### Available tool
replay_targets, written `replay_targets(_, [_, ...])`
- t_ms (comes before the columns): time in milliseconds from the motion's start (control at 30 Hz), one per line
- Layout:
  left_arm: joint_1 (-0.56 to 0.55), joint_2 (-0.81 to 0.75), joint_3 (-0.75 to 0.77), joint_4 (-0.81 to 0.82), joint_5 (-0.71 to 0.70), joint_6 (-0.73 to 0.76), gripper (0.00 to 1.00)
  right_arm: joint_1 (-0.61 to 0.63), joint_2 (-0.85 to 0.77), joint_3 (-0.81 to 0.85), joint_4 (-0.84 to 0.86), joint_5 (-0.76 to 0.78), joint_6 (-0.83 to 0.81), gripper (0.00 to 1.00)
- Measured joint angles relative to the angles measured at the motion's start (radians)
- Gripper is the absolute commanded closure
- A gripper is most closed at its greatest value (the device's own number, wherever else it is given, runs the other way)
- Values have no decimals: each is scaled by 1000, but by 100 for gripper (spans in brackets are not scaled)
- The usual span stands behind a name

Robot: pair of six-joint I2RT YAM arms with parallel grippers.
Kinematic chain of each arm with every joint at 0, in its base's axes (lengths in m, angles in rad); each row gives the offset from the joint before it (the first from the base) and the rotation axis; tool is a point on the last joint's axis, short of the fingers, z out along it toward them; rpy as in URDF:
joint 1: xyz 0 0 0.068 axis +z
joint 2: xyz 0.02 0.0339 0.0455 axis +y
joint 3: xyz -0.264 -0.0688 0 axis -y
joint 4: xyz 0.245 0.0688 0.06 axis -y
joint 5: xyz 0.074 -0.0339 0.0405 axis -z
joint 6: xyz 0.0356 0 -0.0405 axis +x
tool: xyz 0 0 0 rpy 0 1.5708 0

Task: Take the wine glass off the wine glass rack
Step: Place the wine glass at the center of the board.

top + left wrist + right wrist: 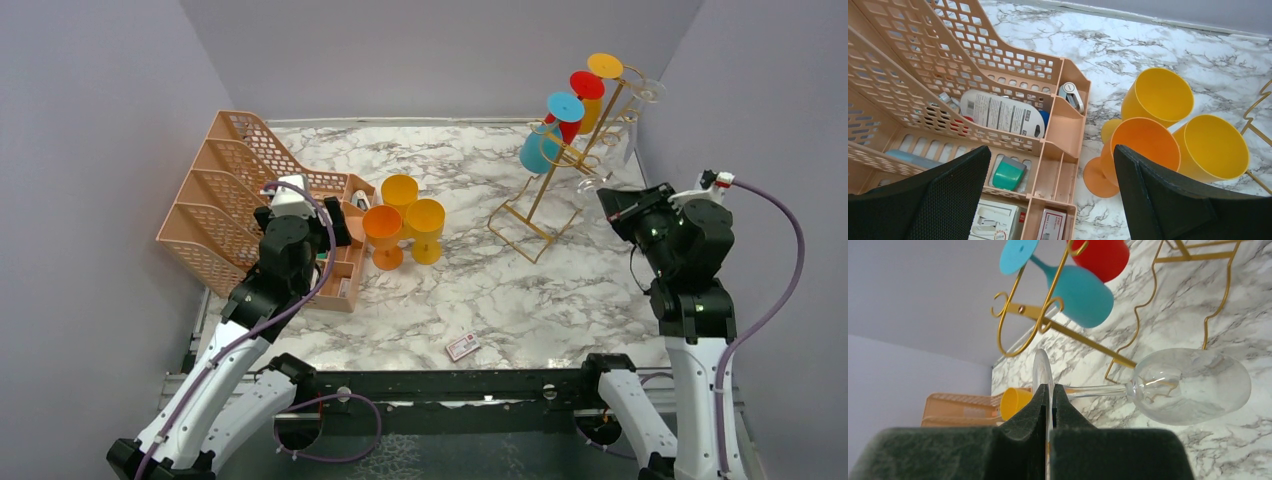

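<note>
The table (500,290) is white marble with grey veins, boxed in by plain lilac-grey walls (420,50) on the left, far and right sides. A dark metal rail runs along its near edge, and a small card (462,346) lies just inside that edge.

A peach mesh file organizer (250,210) stands along the left edge. Beside it, toward the middle of the table, an orange goblet (383,228) and two yellow goblets (412,205) stand upright and close together.

The wine glass rack (560,165) stands slanted in the far right corner. A blue glass (545,145), a red glass (580,100) and a yellow glass (600,85) hang from it.

The right gripper (1052,400) is clamped on the foot of the clear wine glass (1193,385). The glass hangs upside down, below the rack's hooks, by the right edge. Whether it touches a rail cannot be told. From above the clear glass nearly vanishes against the marble. A second pale shape at the top of the rack is too faint to make out.

The left gripper (1050,152) hangs over the organizer with its jaws wide apart, holding nothing. Its fingers (948,195) cover the near compartments. The small items inside are partly hidden by mesh.
</note>
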Motion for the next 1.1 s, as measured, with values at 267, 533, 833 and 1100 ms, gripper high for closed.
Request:
replay_targets(267, [0, -8, -4, 11, 0, 0, 1, 83, -56, -122, 72, -163, -79, 99])
replay_targets(533, [0, -47, -32, 23, 158, -34, 7, 118, 102, -252, 158, -612, -161, 99])
replay_targets(833, [-13, 89, 89, 51, 584, -140, 21, 257, 183, -261, 223, -852, -282, 99])
replay_targets(1100, [-213, 209, 136, 145, 756, -227, 24, 372, 229, -271, 302, -888, -341, 99])
